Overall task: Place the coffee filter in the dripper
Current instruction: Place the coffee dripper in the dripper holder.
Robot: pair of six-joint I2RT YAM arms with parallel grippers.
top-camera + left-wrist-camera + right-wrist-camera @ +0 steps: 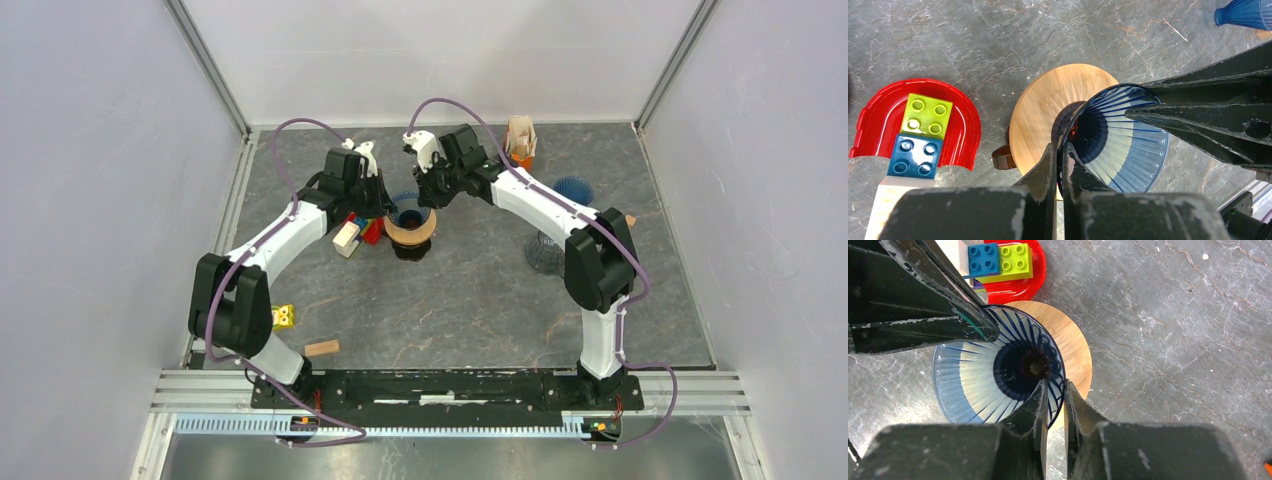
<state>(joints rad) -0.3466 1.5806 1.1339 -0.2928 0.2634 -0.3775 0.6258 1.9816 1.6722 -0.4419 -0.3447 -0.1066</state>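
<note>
Grey marbled table (pixel 480 300) inside pale walls, seen from above. Two white-and-black arms reach inward and meet at the centre over a round wooden disc (pixel 1040 107). Over the disc is a blue ribbed dripper (pixel 1120 145). The left gripper (pixel 1062 156) pinches its rim on one side and the right gripper (pixel 1054 396) pinches the rim opposite. Beige paper coffee filters (pixel 520 135) stand in a holder at the back right, well apart from the dripper. A red curved piece (pixel 878 115) holding toy blocks (pixel 918 135) lies beside the disc.
</note>
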